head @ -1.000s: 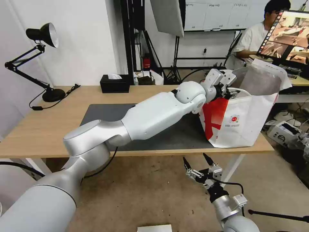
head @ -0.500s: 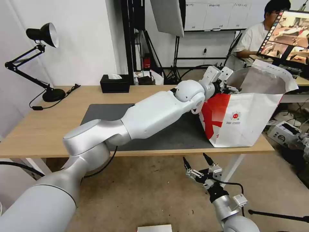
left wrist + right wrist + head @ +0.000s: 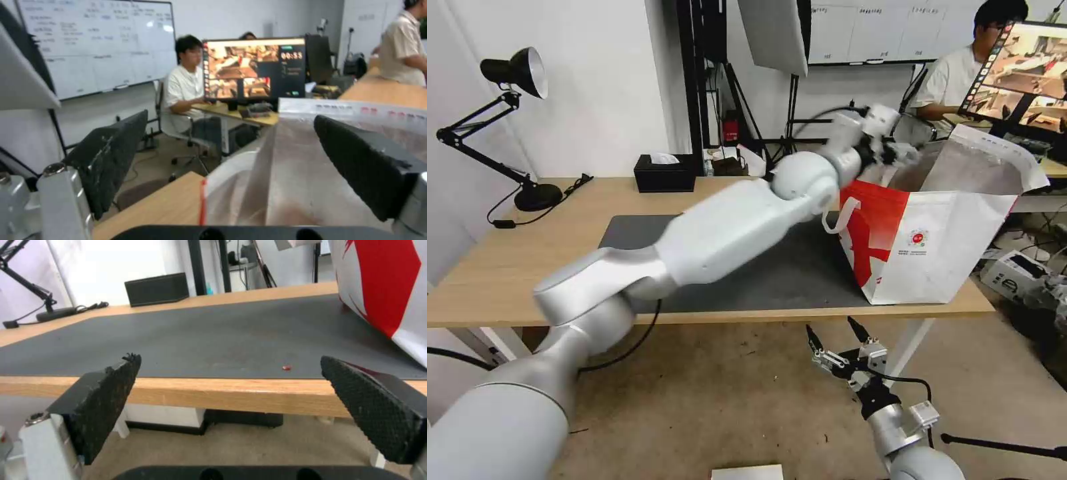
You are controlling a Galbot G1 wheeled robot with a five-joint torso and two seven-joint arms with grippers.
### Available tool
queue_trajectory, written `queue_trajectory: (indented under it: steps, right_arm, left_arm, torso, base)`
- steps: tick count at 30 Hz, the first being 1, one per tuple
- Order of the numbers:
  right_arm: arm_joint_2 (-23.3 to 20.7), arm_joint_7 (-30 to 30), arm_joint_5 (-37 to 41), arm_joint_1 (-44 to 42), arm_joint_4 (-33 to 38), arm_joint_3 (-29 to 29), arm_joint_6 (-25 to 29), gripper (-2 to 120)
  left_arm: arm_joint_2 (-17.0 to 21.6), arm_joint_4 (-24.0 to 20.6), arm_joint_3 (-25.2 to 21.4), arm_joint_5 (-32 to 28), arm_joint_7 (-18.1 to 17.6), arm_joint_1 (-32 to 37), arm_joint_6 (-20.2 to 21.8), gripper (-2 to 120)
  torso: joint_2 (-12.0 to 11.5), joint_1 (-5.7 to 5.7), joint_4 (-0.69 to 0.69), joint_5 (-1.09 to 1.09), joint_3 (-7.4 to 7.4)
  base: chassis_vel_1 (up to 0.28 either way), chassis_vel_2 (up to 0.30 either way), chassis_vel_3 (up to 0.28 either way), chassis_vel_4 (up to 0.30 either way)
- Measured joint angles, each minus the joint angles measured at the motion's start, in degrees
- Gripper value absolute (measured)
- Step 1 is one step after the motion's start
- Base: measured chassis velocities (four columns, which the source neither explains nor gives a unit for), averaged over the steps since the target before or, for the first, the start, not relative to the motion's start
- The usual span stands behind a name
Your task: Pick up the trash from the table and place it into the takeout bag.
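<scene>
The left end effector (image 3: 894,150) hangs spread and empty over the bag (image 3: 934,253), so it should lift straight up, clear of the rim, without tipping it.

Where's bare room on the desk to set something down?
Free: grey mat between the left arm and the takeout bag, and bare wood between lamp base and mat. Crowded: right end, under the bag, with the left gripper at its mouth.
</scene>
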Motion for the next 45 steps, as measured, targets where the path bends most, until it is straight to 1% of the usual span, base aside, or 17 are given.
queue_trajectory:
  steps: [5,10,11,14,15,18,19,22,26,29,30,33,38,41,42,44,45]
  right_arm:
    - [0.0,0.0,0.0,0.0,0.0,0.0,0.0,100]
    - [0.0,0.0,0.0,0.0,0.0,0.0,0.0,100]
    - [0.0,0.0,0.0,0.0,0.0,0.0,0.0,100]
    - [0.0,0.0,0.0,0.0,0.0,0.0,0.0,100]
    - [0.0,0.0,0.0,0.0,0.0,0.0,0.0,100]
    - [0.0,0.0,0.0,0.0,0.0,0.0,0.0,100]
    - [0.0,0.0,0.0,0.0,0.0,0.0,0.0,100]
    - [0.0,0.0,0.0,0.0,0.0,0.0,0.0,100]
    - [0.0,0.0,0.0,0.0,0.0,0.0,0.0,100]
    - [0.0,-0.01,0.0,0.0,0.0,0.0,0.0,100]
    - [0.0,-0.01,0.0,0.0,0.0,0.0,0.0,100]
    - [0.0,0.0,0.0,0.01,0.0,0.0,0.0,100]
    - [0.0,0.01,0.0,0.0,0.0,0.0,0.0,100]
    - [0.0,0.0,0.0,0.0,0.0,0.0,0.0,100]
    - [0.0,0.0,0.0,0.0,0.0,0.0,0.0,100]
    - [0.0,0.0,0.0,0.01,0.0,0.0,0.0,100]
    - [0.0,0.0,0.0,0.0,0.0,0.0,0.0,100]
  left_arm:
    - [3.92,-4.78,-1.74,1.88,-0.75,3.52,-0.53,100]
    - [9.85,-10.29,-3.99,3.05,-2.29,8.04,-1.43,100]
    - [9.85,-10.29,-3.99,3.05,-2.29,8.04,-1.43,100]
    - [13.46,-13.68,-6.49,4.25,-3.8,11.51,-1.93,100]
    - [13.46,-13.68,-6.49,4.25,-3.8,11.51,-1.93,100]
    - [17.05,-16.99,-9.64,5.37,-5.47,15.9,-2.51,100]
    - [17.05,-16.99,-9.64,5.37,-5.47,15.9,-2.51,100]
    - [21.08,-20.34,-13.61,7.22,-6.19,21.68,-3.26,100]
    - [22.79,-21.73,-15.63,8.12,-6.2,24.62,-3.97,100]
    - [25.99,-24.44,-20.25,10.76,-5.94,31.59,-4.94,100]
    - [25.99,-24.44,-20.25,10.76,-5.94,31.59,-4.94,100]
    - [28.32,-26.03,-23.83,13.41,-5.54,37.4,-6.28,100]
    - [29.62,-27.48,-27.47,15.75,-5.41,42.53,-7.27,100]
    - [31.84,-30.9,-35.93,19.45,-5.34,53.08,-9.46,100]
    - [31.84,-30.9,-35.93,19.45,-5.34,53.08,-9.46,100]
    - [33.19,-32.21,-38.79,20.54,-5.51,57.68,-10.89,100]
    - [33.9,-33.09,-41.54,22.2,-5.67,62.83,-12.31,100]
  torso:
    - [0.0,0.0,-0.04,0.01,0.0]
    - [0.0,0.0,-0.01,0.0,0.0]
    - [0.0,0.0,-0.01,0.0,0.0]
    - [0.0,0.0,-0.02,0.0,0.0]
    - [0.0,0.0,-0.02,0.0,0.0]
    - [0.0,0.0,-0.02,0.0,0.0]
    - [0.0,0.0,-0.02,0.0,0.0]
    - [0.0,0.0,-0.02,0.0,0.0]
    - [0.0,0.0,-0.01,0.0,0.0]
    - [0.0,0.0,-0.02,0.0,0.0]
    - [0.0,0.0,-0.02,0.0,0.0]
    - [0.0,-0.01,-0.02,0.02,0.0]
    - [0.0,-0.01,-0.02,0.01,0.0]
    - [0.0,0.0,-0.03,0.0,-0.01]
    - [0.0,0.0,-0.03,0.0,-0.01]
    - [0.0,-0.01,0.0,0.02,-0.01]
    - [0.0,-0.01,-0.01,0.01,-0.01]
  base:
    - [0.0,0.0,0.0,0.0]
    - [0.0,0.0,0.0,0.0]
    - [0.0,0.0,0.0,0.0]
    - [0.0,0.0,0.0,0.0]
    - [0.0,0.0,0.0,0.0]
    - [0.0,0.0,0.0,0.0]
    - [0.0,0.0,0.0,0.0]
    - [0.0,0.0,0.0,0.0]
    - [0.0,0.0,0.0,0.0]
    - [0.0,0.0,0.0,0.0]
    - [0.0,0.0,0.0,0.0]
    - [0.0,0.0,0.0,0.0]
    - [0.0,0.0,0.0,0.0]
    - [0.0,0.0,0.0,0.0]
    - [0.0,0.0,0.0,0.0]
    - [0.0,0.0,0.0,0.0]
    - [0.0,0.0,0.0,0.0]
